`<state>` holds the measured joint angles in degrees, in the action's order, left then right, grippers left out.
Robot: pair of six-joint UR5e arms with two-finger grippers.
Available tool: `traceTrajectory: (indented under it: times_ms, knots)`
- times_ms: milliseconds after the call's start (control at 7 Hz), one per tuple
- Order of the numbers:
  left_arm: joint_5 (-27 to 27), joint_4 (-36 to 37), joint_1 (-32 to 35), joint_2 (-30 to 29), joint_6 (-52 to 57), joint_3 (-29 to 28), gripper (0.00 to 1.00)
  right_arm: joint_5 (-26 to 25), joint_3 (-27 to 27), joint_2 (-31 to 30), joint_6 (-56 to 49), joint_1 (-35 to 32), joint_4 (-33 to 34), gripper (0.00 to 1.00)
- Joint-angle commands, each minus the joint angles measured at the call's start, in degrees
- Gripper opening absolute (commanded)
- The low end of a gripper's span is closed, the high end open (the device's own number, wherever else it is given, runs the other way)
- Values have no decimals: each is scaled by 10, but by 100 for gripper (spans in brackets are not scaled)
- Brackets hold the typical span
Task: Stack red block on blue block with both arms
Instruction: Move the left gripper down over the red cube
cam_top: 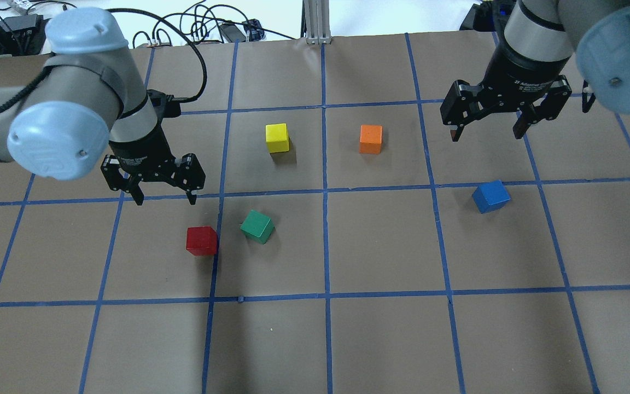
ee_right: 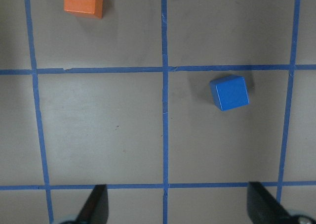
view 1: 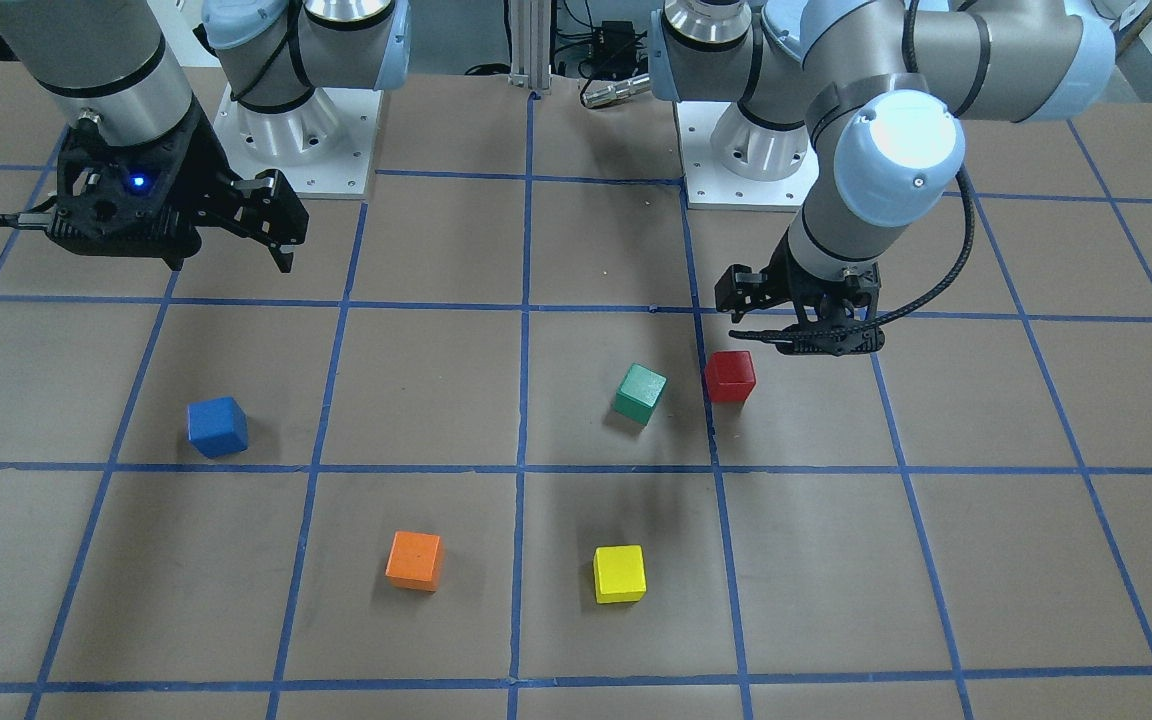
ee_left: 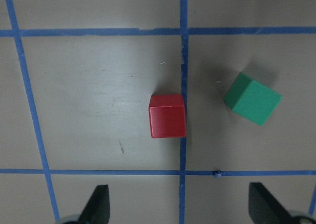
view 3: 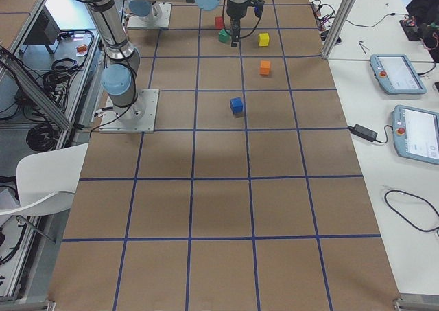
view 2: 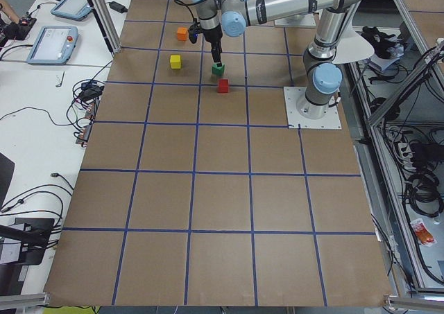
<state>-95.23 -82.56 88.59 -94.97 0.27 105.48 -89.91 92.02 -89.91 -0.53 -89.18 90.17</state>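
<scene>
Hovering over the tabletop (cam_top: 380, 246), the left arm (cam_top: 123, 120) holds its jaws wide apart and empty, not yet centred on the red block (cam_top: 201, 241). That block rests with one edge against a blue tape line (cam_top: 213, 273), just beside the green block (cam_top: 257, 226) but apart from it. The blue block (cam_top: 490, 196) lies well apart, near the right arm (cam_top: 534, 38), whose jaws are likewise apart and empty. The likeliest slip is a descent with the jaws this wide, which could clip the green block or nudge the red one askew. The blue block sits turned against the grid, so a red block set down square to the lines may overhang and topple. Both arms meeting mid-table also risks a collision.
</scene>
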Motion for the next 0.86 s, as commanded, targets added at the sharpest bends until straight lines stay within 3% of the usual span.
traceTrajectory:
  times_ms: [0, 143, 429, 714]
  knots:
    - [7, 134, -4, -17, 0, 80, 100, -1, 0, 0, 0, 1, 0, 100]
    - [34, 190, -5, -22, 8, 111, 100, -1, 0, 0, 0, 0, 0, 100]
    - [36, 249, -6, -39, 6, 164, 100, -1, 0, 0, 0, 1, 0, 100]
    - [36, 295, -6, -60, 31, 179, 100, -1, 0, 0, 0, 1, 1, 100]
